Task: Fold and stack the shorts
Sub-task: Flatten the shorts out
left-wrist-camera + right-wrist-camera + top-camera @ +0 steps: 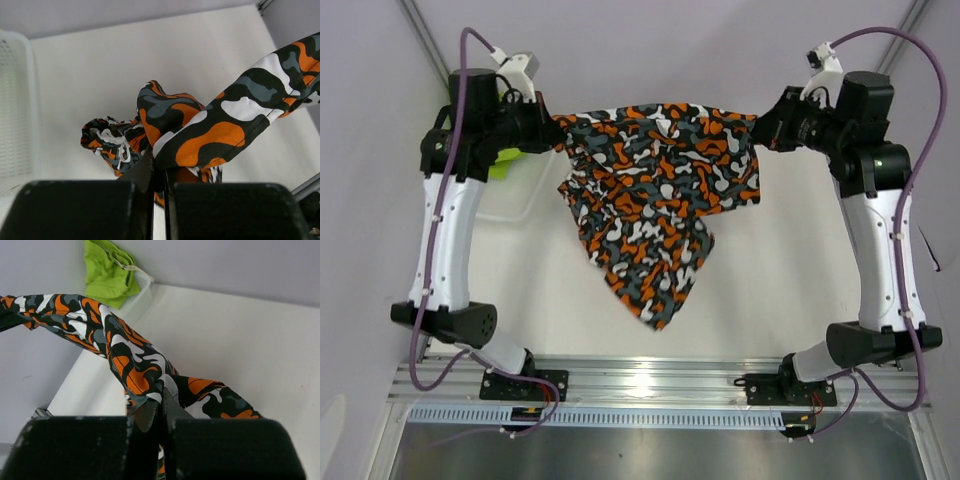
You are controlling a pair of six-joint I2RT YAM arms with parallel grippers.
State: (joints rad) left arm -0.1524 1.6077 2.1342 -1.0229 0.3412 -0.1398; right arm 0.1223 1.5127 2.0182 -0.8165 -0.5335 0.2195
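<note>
The camo shorts [655,190], soft fabric blotched orange, black, grey and white, hang over the smooth white table [780,290], and their lowest fold droops to a point near the centre of the top view. Their upper edge is stretched across the upper middle of the frame. The left fingers [146,172] are clamped on one corner and the right fingers [149,414] are pinched on the other. Farther back, at upper left, the lime green shorts [503,163] lie crumpled in the white mesh basket [15,115].
</note>
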